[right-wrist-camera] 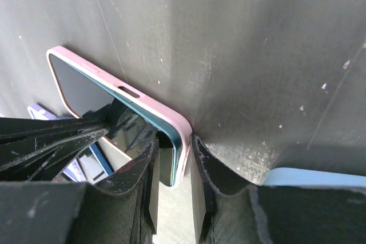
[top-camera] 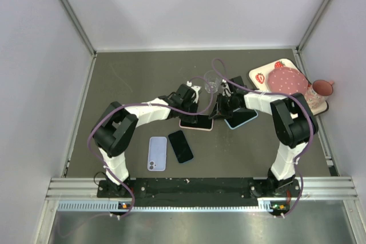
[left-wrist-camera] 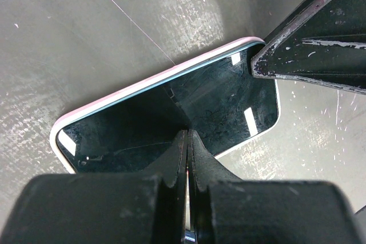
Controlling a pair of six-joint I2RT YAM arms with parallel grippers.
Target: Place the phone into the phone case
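A pink phone case (top-camera: 197, 123) lies mid-table with a dark-screened phone (left-wrist-camera: 229, 101) in it; its pink rim (left-wrist-camera: 143, 84) frames the screen. My left gripper (top-camera: 193, 107) is shut and empty, its closed tips (left-wrist-camera: 187, 136) resting on the phone's screen. My right gripper (top-camera: 220, 110) straddles the case's right corner (right-wrist-camera: 184, 135): one finger (right-wrist-camera: 140, 158) is on the screen side, the other (right-wrist-camera: 211, 167) against the pink outer edge. The right gripper's finger also shows in the left wrist view (left-wrist-camera: 320, 44).
A light blue phone case (top-camera: 241, 118) lies just right of my right gripper. A lavender phone (top-camera: 157, 153) and a black phone (top-camera: 180, 146) lie nearer the arm bases. A strawberry-patterned tray (top-camera: 260, 76) with a pink lid and a pink cup (top-camera: 321, 88) stand at the back right.
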